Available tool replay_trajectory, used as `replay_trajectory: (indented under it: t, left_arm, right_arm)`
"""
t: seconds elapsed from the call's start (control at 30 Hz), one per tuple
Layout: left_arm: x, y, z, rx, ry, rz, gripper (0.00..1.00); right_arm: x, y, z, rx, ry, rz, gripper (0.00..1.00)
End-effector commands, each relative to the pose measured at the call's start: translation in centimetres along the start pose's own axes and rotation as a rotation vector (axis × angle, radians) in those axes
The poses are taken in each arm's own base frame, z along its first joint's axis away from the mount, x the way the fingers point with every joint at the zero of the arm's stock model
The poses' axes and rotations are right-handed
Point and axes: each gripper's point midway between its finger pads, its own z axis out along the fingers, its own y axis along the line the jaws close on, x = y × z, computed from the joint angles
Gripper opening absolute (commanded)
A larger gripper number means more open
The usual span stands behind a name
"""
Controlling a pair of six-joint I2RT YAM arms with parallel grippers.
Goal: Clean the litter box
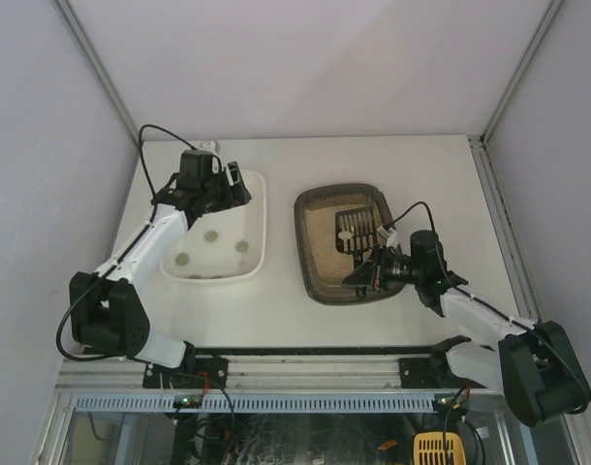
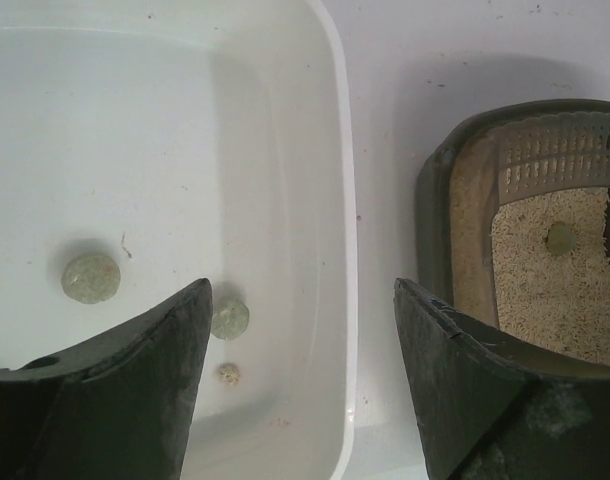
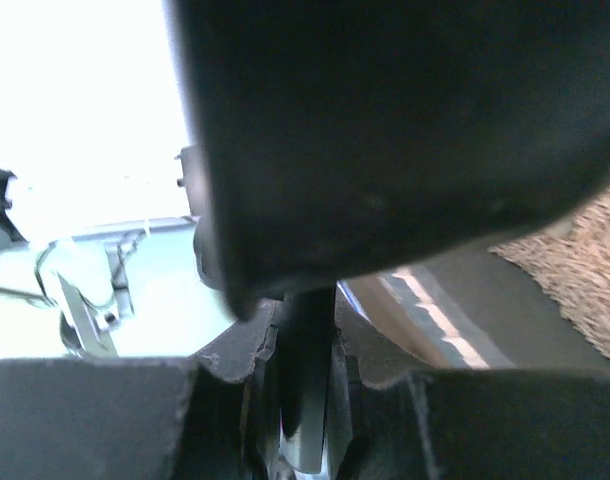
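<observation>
The dark brown-grey litter box (image 1: 318,283) with beige litter sits right of centre; it also shows in the left wrist view (image 2: 431,205). My right gripper (image 1: 377,268) is shut on the handle of a dark slotted scoop (image 1: 354,229), whose head is held above the litter. In the right wrist view the handle (image 3: 307,390) is clamped between my right gripper's (image 3: 305,340) jaws. A greenish clump (image 2: 560,238) lies on the litter by the scoop basket (image 2: 560,155). My left gripper (image 1: 239,184) is open and empty above the white tray's right rim (image 2: 300,335).
The white tray (image 1: 262,228) stands left of the litter box, with a narrow strip of table between them. In it lie three clumps of similar size and a small (image 2: 227,373) crumb. Enclosure walls surround the table.
</observation>
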Motion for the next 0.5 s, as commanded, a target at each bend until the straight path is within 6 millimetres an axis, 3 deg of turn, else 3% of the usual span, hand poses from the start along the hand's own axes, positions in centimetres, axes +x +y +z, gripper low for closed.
replay_trajectory:
  t: [0.0, 0.1, 0.33, 0.47]
  left_arm:
    - [0.2, 0.2, -0.7, 0.006, -0.008, -0.003, 0.77]
    - [0.2, 0.3, -0.8, 0.002, -0.011, 0.006, 0.77]
    - [-1.1, 1.5, -1.0, -0.064, -0.059, 0.062, 0.77]
    - [-2.6, 2.9, -1.7, -0.148, -0.103, 0.116, 0.78]
  right_arm:
    - [-1.4, 2.3, -0.3, -0.074, -0.056, -0.082, 0.0]
    - [-0.2, 3.0, 0.7, -0.06, 0.007, -0.11, 0.0]
    - [-1.2, 4.5, 0.3, -0.112, -0.027, -0.099, 0.0]
    - [-2.1, 3.9, 0.7, -0.059, -0.05, -0.083, 0.0]
